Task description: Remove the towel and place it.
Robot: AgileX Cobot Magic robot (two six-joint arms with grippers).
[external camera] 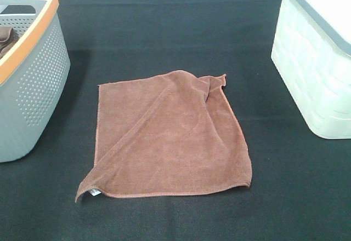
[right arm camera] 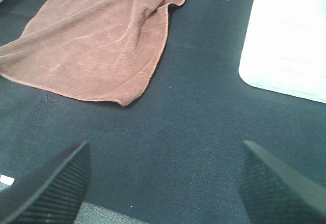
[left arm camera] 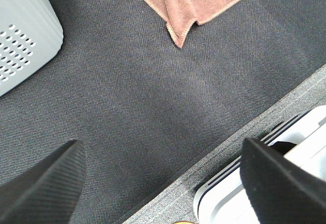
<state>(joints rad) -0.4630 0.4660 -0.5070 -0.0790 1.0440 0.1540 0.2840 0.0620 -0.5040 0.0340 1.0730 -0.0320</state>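
Towel: the reddish-brown towel lies spread on the black bench, roughly midway between the grey basket and the white bin, touching neither.
Lie of the cloth: mostly flat; one far corner is folded and rumpled, and the near corner with the small white tag curls up a little off the bench.
Left gripper: the left gripper hangs over bare bench near its front edge, jaws wide apart and holding nothing; a towel corner shows ahead of it, well apart from the fingers.
Right gripper: the right gripper also stands wide with nothing between the fingers, over bare bench, with the towel ahead and to one side and the white bin on the other.
Basket contents: a darker brown cloth is bunched inside the grey basket; it is not the towel on the bench.
Step in hand: judged from this layout, the towel is already out of the basket and laid down, and both arms are clear of it, so the task looks at or near its end.
Next move: if any is left, it would be flattening the folded far corner, which calls for a low approach and a pinch on the hem alone without dragging the whole cloth.
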